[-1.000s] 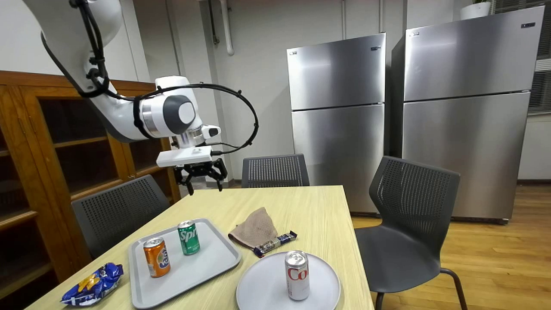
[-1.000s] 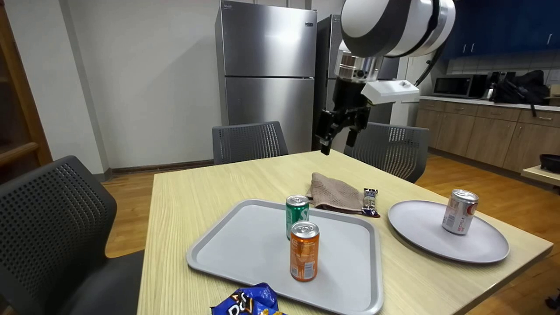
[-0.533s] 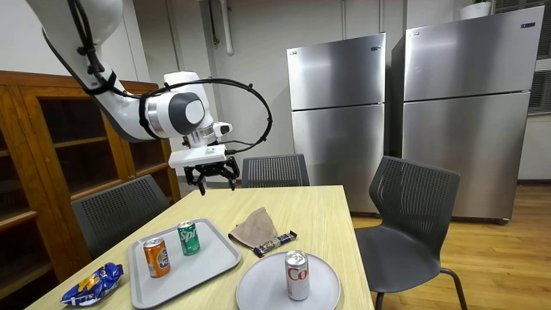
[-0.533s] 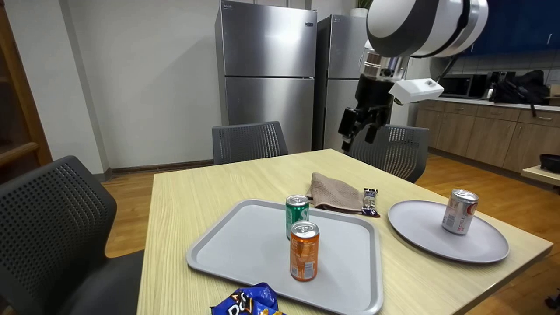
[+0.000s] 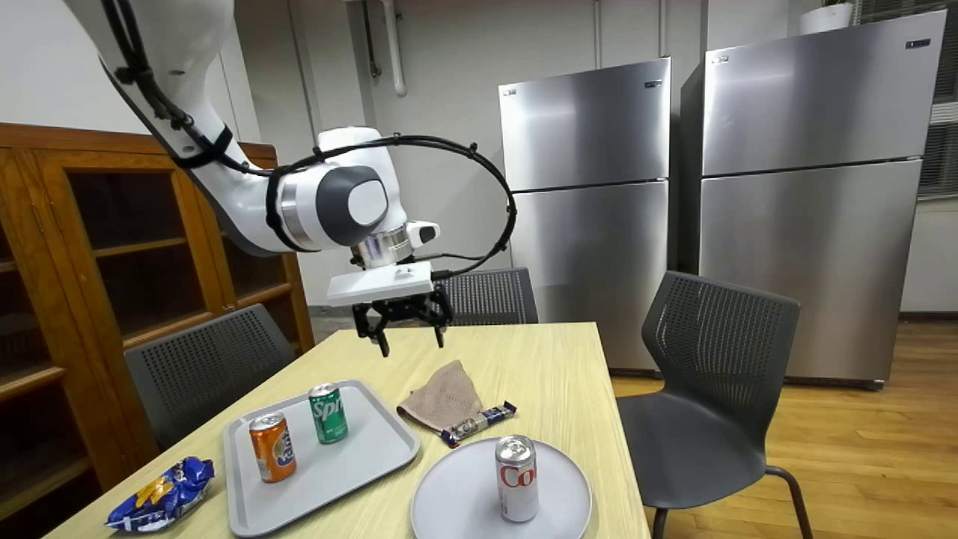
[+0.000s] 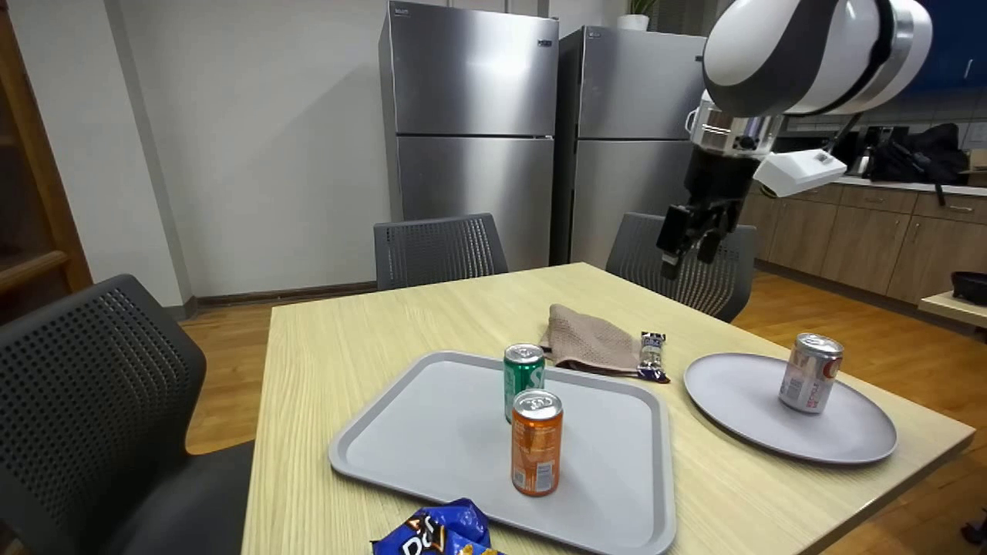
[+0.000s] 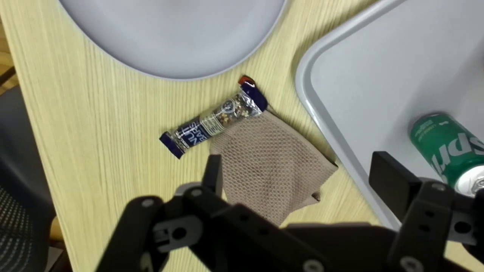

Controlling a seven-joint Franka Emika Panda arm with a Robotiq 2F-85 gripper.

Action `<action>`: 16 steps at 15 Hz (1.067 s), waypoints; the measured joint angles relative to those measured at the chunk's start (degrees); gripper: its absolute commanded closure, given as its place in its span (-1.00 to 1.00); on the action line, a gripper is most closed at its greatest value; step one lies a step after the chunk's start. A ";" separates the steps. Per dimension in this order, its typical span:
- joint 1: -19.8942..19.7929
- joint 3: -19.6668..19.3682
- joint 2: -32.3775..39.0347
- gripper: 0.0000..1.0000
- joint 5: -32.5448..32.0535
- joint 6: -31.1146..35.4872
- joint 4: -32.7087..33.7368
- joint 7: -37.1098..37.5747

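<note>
White "Spr" stood on the green cylindrical metal can (image 5: 328, 413), "Fanta" on the orange cylindrical metal can (image 5: 272, 448), and red "Co" on the silver cylindrical metal can (image 5: 516, 479), which also read "RECYCLE ME". The crumpled blue foil bag (image 6: 443, 530) showed "Dor". In the wrist view, the slim navy-and-clear plastic-wrapped bar (image 7: 211, 124) read "NUT BARS". Badges (image 5: 653, 84) on the 2 stainless-steel refrigerators (image 5: 591, 135) were too small to read.

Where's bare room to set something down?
In both exterior views, the table lies bare between the brown cloth and the far edge. The gray tray has room at either end, the orange can and green can standing between. Crowded: between cloth and plate, where the nut bar lies.
</note>
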 measured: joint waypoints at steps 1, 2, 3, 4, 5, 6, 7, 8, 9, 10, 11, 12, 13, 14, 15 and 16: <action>-0.58 -0.74 0.00 -1.00 -0.02 0.00 -0.38 -0.10; -1.19 -1.44 0.00 -1.00 -0.03 0.00 -0.70 -0.13; -1.82 -2.16 0.00 -1.00 -0.08 0.00 -1.00 -0.14; -2.45 -2.86 0.02 -1.00 -0.29 0.00 -1.24 -0.14; -3.18 -3.62 0.06 -1.00 -0.48 0.00 -1.50 -0.14; -3.84 -4.33 0.15 -1.00 -0.73 0.00 -1.69 -0.13; -4.51 -5.00 0.33 -1.00 -1.14 0.00 -1.81 0.05; -5.14 -5.64 0.53 -1.00 -2.14 0.01 -1.84 0.95; -5.70 -6.20 0.75 -1.00 -3.52 0.07 -1.84 2.61; -6.22 -6.77 1.04 -1.00 -5.15 0.17 -1.84 4.74; -6.58 -7.25 1.35 -1.00 -6.50 0.24 -1.84 6.86; -6.88 -7.56 1.71 -1.00 -7.47 0.26 -1.84 8.86; -7.06 -7.81 2.13 -1.00 -8.15 0.26 -1.84 10.82; -7.09 -8.04 2.61 -1.00 -8.65 0.27 -1.83 12.67; -7.10 -8.15 3.12 -1.00 -8.80 0.28 -1.81 14.22; -7.10 -8.22 3.74 -1.00 -8.82 0.36 -1.76 15.57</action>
